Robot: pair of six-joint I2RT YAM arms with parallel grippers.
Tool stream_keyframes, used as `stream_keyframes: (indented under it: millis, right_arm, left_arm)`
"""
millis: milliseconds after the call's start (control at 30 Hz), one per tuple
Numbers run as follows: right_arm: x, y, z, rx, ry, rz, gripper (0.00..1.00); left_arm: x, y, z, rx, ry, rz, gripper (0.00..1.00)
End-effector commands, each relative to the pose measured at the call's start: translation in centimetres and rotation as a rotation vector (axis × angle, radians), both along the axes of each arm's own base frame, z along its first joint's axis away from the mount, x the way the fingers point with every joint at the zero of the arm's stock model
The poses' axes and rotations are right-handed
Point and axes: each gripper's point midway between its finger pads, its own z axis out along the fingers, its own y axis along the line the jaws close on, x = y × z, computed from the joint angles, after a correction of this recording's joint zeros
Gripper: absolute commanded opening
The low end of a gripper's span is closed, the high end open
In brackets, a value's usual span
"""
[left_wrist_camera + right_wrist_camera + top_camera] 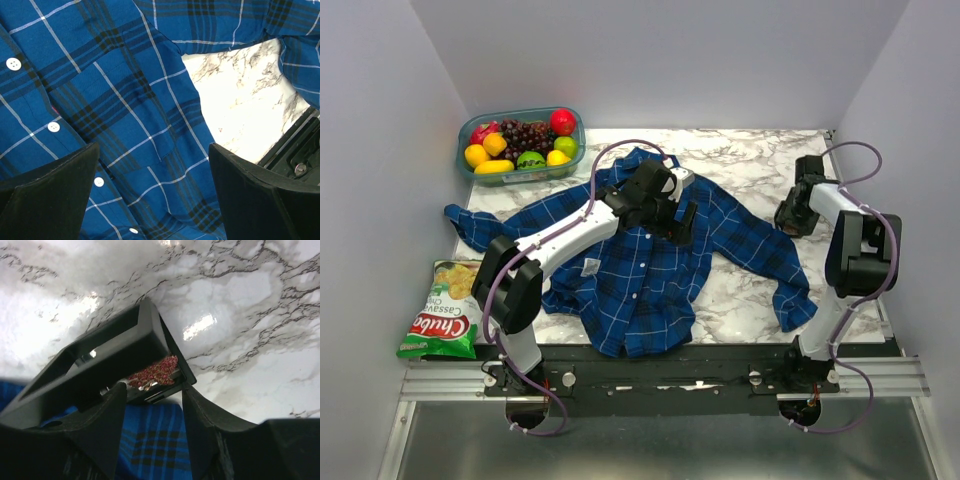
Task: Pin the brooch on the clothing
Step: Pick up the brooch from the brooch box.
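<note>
Marble table is being covered by the clothing, spread flat; left gripper is being held over the button placket, jaws fully parted, nothing grasped; right gripper is being held astride the black case containing the brooch; whether it is being clenched cannot be told.

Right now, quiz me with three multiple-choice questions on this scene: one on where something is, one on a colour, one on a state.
1. Where is the brooch? A in the fruit tub; B in the case; C on the chips bag.
2. What colour is the shirt? A red; B white; C blue plaid.
3. How is the left gripper? A open; B shut on cloth; C out of view.
Answers: 1 B, the right wrist view shows it lying inside the open black case. 2 C, blue with dark bands and thin white lines. 3 A, its jaws stand wide apart above the shirt.
</note>
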Motion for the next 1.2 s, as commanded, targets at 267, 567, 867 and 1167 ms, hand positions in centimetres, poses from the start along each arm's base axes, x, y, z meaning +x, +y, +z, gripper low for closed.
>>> stream_keyframes:
  millis: [267,567,867,1167]
  right_arm:
    - [-3.4,2.5,2.9,0.100,-0.092,0.012,0.57]
    - [0.3,0.7,3.7,0.028,-0.091,0.029,0.64]
    - [1.7,-0.5,1.2,0.015,-0.033,0.016,0.65]
    - [1.9,-1.3,0.9,-0.005,-0.017,0.002,0.67]
  left_arm:
    - [-0.1,-0.1,1.8,-0.054,-0.022,-0.006,0.99]
    - [0.0,0.0,2.0,-0.055,-0.026,-0.005,0.99]
    - [0.3,0.4,2.3,-0.068,-0.026,0.005,0.99]
    - [0.5,0.6,2.7,-0.085,-0.019,0.011,0.99]
